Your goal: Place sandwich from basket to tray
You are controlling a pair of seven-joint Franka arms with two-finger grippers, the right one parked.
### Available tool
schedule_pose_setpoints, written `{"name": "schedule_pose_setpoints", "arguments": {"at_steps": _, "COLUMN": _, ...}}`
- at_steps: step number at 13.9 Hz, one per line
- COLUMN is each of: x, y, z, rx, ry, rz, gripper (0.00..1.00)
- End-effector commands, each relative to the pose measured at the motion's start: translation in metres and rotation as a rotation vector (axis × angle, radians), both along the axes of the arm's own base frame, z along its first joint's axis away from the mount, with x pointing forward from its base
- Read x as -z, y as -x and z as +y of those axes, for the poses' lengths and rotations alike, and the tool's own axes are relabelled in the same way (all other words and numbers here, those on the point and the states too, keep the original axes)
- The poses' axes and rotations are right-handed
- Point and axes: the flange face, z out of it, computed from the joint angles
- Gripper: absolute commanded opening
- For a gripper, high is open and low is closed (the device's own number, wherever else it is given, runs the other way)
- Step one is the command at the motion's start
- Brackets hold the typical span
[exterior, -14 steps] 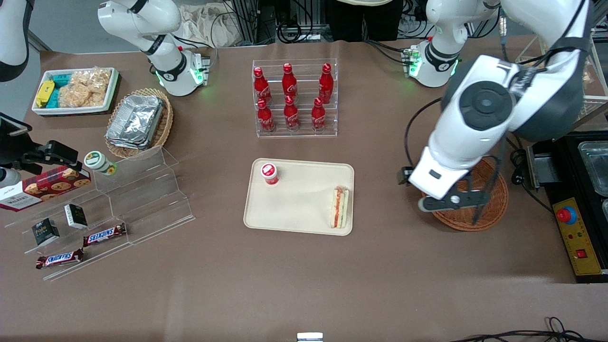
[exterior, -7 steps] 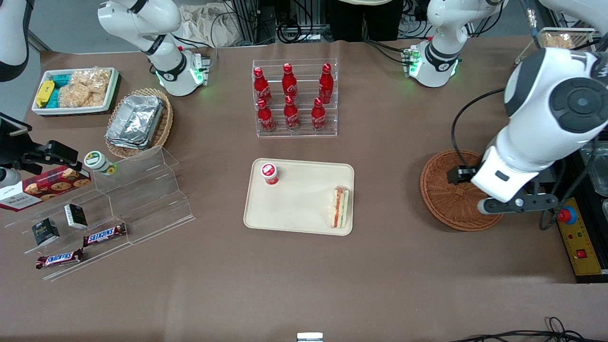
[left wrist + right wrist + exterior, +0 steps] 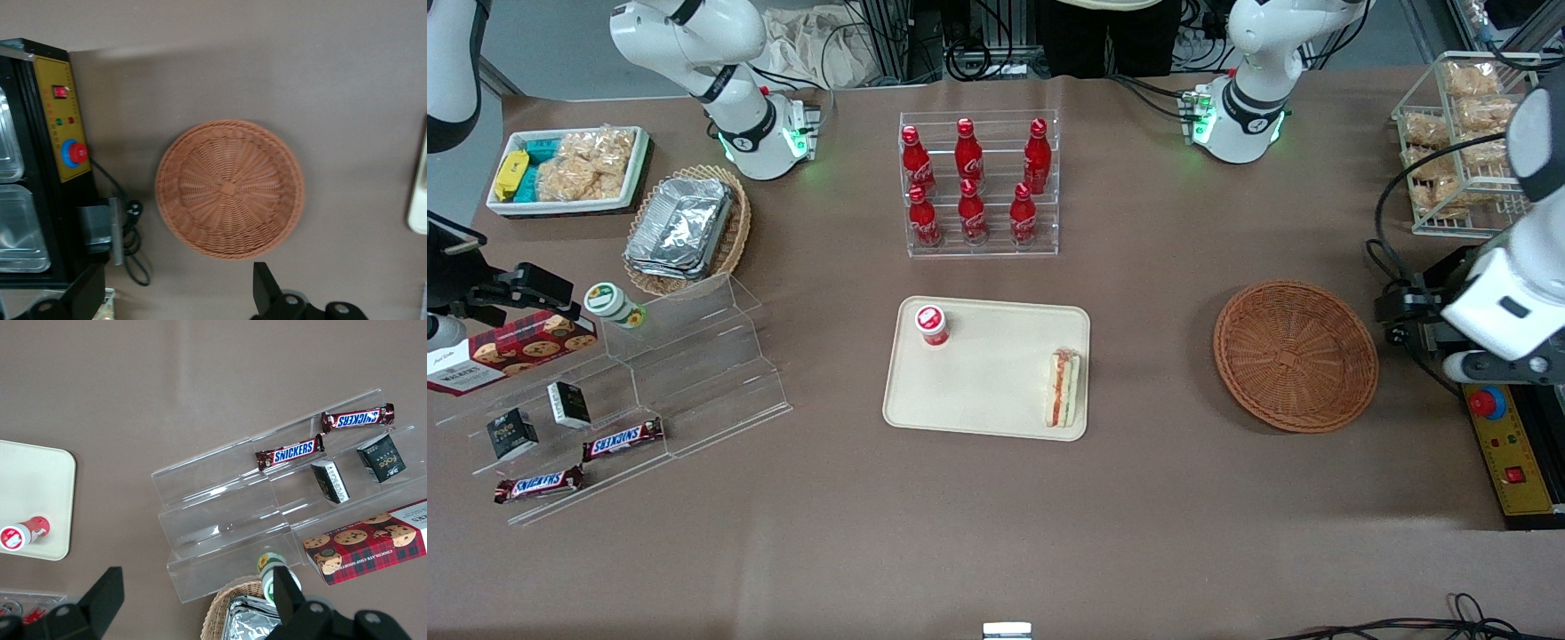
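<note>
1. Sandwich point(image 3: 1064, 388) lies on the tray point(image 3: 987, 391), at the tray's edge toward the working arm's end, apart from the gripper.
2. Gripper point(image 3: 177, 297) hangs high above the table at the working arm's end, fingers point(image 3: 265, 288) spread wide apart, nothing between them.
3. Basket point(image 3: 230, 189) sits just beside the gripper's spot below, round wicker, nothing in it; in the front view it lies between tray and arm point(image 3: 1507, 284).
4. Black control box point(image 3: 57, 127) with red button lies near the basket, toward the working arm's end.
5. Red-capped cup point(image 3: 931, 324) lies on the tray's other end, well apart from the sandwich.
6. Cola bottle rack point(image 3: 978, 187) stands farther from the front camera than the tray.
</note>
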Motion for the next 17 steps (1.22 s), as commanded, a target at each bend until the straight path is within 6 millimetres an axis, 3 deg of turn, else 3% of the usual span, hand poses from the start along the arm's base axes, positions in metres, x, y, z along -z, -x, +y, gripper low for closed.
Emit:
{"name": "schedule_pose_setpoints", "arguments": {"at_steps": 1, "x": -0.016, "y": 0.008, "z": 0.027, "rx": 0.051, "ry": 0.007, "rz": 0.017, "gripper": 1.0}}
{"name": "schedule_pose_setpoints", "arguments": {"at_steps": 5, "x": -0.051, "y": 0.028, "z": 0.052, "rx": 0.1, "ry": 0.006, "rz": -0.019, "gripper": 1.0}}
{"name": "schedule_pose_setpoints", "arguments": {"at_steps": 9, "x": -0.077, "y": 0.047, "z": 0.038, "rx": 0.112, "ry": -0.007, "rz": -0.032, "gripper": 1.0}}
{"name": "schedule_pose_setpoints", "arguments": {"at_steps": 12, "x": -0.081, "y": 0.052, "z": 0.037, "rx": 0.082, "ry": 0.022, "rz": -0.046, "gripper": 1.0}}
{"name": "schedule_pose_setpoints", "arguments": {"at_steps": 14, "x": -0.082, "y": 0.054, "z": 0.027, "rx": -0.046, "ry": 0.065, "rz": -0.054, "gripper": 1.0}}
{"name": "schedule_pose_setpoints", "arguments": {"at_steps": 17, "x": -0.084, "y": 0.056, "z": 0.016, "rx": -0.077, "ry": 0.137, "rz": -0.056, "gripper": 1.0}}
